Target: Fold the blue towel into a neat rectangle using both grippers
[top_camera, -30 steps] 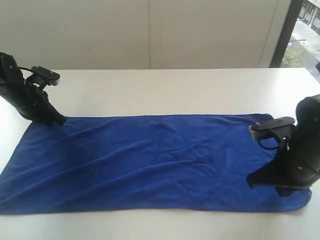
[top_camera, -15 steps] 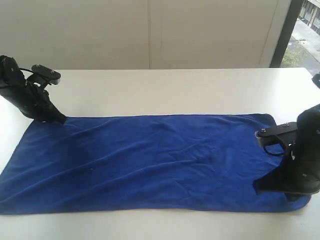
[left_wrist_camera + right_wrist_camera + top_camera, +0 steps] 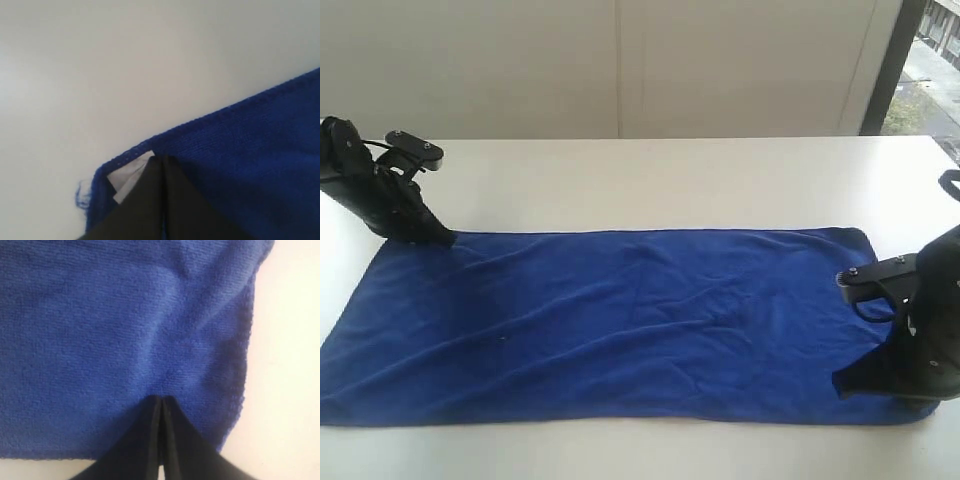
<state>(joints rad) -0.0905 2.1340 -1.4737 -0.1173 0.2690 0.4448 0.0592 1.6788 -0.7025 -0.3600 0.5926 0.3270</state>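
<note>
Two corners are what we are working at. The long, deep-blue rectangular microfibre towel (image 3: 620, 320) lies spread flat and unfolded on the plain white tabletop (image 3: 650, 175), its long side running across the exterior view, with only shallow wrinkles. Our bulky matte-black left gripper (image 3: 444, 239) has its tip down at the far left corner, just beside the small white fabric tag (image 3: 131, 175). Its jaws are pressed together, and we cannot tell whether any cloth is caught between them. Our matte-black right gripper (image 3: 840, 381) rests its tip on the near right end of the towel, a little in from the corner. Its jaws are likewise pressed together, and the cloth puckers faintly at the tip. We judge the task to be at its opening step, securing corners, with no fold made yet. Next we would need a real pinch on two corners of one matching edge, then a lift that carries that edge over to meet the opposite one, with the borders kept aligned.
</note>
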